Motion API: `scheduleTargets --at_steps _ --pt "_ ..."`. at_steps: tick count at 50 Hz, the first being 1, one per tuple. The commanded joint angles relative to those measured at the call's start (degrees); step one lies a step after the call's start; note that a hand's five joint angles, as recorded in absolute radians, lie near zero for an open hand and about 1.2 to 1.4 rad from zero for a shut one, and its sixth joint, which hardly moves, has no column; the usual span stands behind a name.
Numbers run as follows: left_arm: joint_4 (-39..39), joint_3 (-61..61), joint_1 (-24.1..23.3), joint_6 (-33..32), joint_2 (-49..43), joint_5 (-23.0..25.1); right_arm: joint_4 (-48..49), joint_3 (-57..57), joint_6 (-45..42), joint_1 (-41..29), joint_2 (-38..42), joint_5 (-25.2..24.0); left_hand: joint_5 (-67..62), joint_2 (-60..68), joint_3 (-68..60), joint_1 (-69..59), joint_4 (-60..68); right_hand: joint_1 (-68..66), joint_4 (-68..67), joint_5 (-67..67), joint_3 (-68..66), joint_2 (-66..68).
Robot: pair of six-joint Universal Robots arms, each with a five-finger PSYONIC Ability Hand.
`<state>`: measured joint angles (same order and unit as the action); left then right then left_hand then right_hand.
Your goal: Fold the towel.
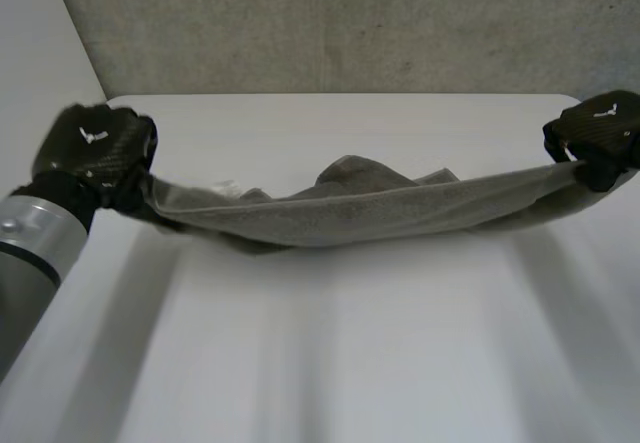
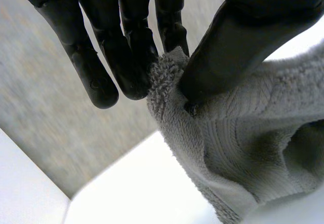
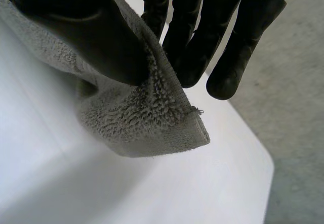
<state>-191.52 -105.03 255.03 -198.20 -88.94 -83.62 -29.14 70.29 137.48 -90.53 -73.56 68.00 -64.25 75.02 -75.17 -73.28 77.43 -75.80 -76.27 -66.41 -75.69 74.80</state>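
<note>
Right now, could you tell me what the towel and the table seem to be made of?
The towel looks like grey terry cloth, probably cotton: looped pile and a flat woven hem show at the corner pinched by the right hand. The table looks smooth, white and matt, perhaps laminate.

White table (image 1: 330,343), grey speckled floor (image 1: 330,23)

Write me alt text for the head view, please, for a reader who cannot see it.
A grey towel is stretched between the robot's two black hands over a white table, sagging in the middle. The left hand grips one end and the right hand the other.
</note>
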Motion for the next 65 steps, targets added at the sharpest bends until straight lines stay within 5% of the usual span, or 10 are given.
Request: scheduleTargets --at_steps 1,9,15,21,27,35,42,49,56,65 --pt "-1.7 4.0 0.1 -0.4 -13.4 -0.5 0.4 0.1 -3.3 -0.6 6.3 -0.1 -5.7 5.0 -4.8 -6.7 2.6 -4.2 -3.7 -3.6 -4.3 5.2" --pt "-1.8 19.8 -1.0 -0.3 -23.8 -1.0 2.6 -7.6 -7.3 -6.5 12.2 0.4 -5.7 5.0 -4.8 -6.7 2.6 -4.2 -3.7 -3.6 -4.3 5.2" --pt "-1.8 42.5 -3.7 0.9 -28.6 -3.1 16.0 -18.6 -5.3 -12.0 14.3 0.9 -5.7 5.0 -4.8 -6.7 2.6 -4.2 -3.7 -3.6 -4.3 5.2" --pt "-1.7 59.9 -4.7 1.9 -28.7 -6.0 32.8 -31.7 10.0 -12.5 12.0 6.2 -5.7 5.0 -4.8 -6.7 2.6 -4.2 -3.7 -3.6 -4.3 5.2" --pt "-1.7 68.8 -4.1 5.4 -27.4 -6.6 34.0 -29.9 16.1 -12.2 10.5 5.0 -5.7 5.0 -4.8 -6.7 2.6 -4.2 -3.7 -3.6 -4.3 5.2" --pt "-2.2 51.7 -0.6 8.0 -26.7 -5.0 33.5 -14.2 13.6 -11.8 9.2 2.4 -5.7 5.0 -4.8 -6.7 2.6 -4.2 -3.7 -3.6 -4.3 5.2" --pt "-13.0 23.0 2.4 7.4 -25.1 3.4 32.7 -0.8 5.1 -10.5 9.5 0.6 -5.7 5.0 -4.8 -6.7 2.6 -4.2 -3.7 -3.6 -4.3 5.2" --pt "-18.7 8.4 5.0 7.3 -24.4 7.9 30.1 9.6 -5.1 -6.8 9.2 1.3 -5.7 5.0 -4.8 -6.7 2.6 -4.2 -3.7 -3.6 -4.3 5.2" --pt "-18.9 -0.3 10.8 7.3 -17.3 13.5 26.3 10.4 2.0 -3.3 3.2 0.7 -5.7 5.0 -4.8 -6.7 2.6 -4.2 -3.7 -3.6 -4.3 5.2" --pt "-19.4 -1.5 10.4 7.3 -16.6 14.6 26.2 10.2 11.7 -2.0 3.0 0.5 -5.7 5.0 -4.8 -6.7 2.6 -4.2 -3.7 -3.6 -4.3 5.2"
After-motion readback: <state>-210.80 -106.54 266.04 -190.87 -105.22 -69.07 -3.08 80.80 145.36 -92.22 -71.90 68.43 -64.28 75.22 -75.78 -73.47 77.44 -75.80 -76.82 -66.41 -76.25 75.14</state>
